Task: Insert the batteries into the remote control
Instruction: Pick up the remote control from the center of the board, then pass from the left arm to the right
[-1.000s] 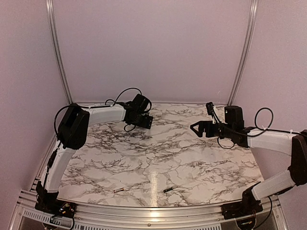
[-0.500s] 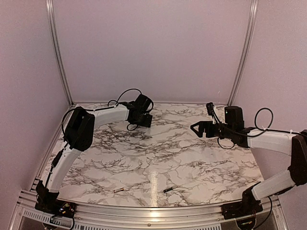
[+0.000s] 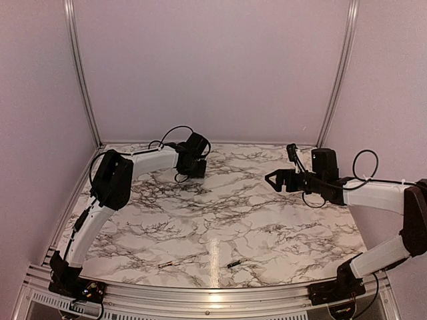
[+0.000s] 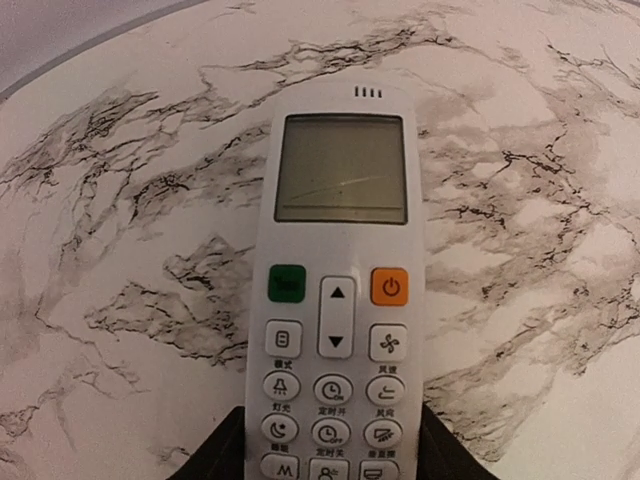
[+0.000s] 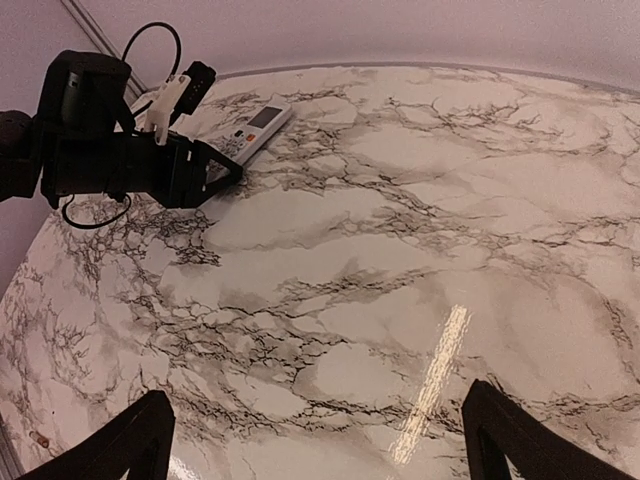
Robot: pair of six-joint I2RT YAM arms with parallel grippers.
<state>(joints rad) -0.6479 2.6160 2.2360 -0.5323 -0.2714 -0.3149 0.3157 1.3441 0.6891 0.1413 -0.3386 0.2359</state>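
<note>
- Left claw [image 4: 335,452] has stayed near its earlier spot and narrowed, gripping the face-up remote control [image 4: 340,250] by its sides.
- Right claw [image 3: 275,180]: wide, holding nothing.
- Silvery battery [image 3: 165,265] and dark battery [image 3: 233,264]: near edge of the table [image 3: 280,227].

Soft, even light from above, faint pinkish cast, pale glare streak on the glossy desk [image 3: 267,220], weak diffuse shadows, overhead view slightly grainy, remote control [image 4: 338,300] sharply focused, wrist views bowing the desk's far edge

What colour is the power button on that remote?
The power button on the remote is orange, best seen in the left wrist view.
</note>
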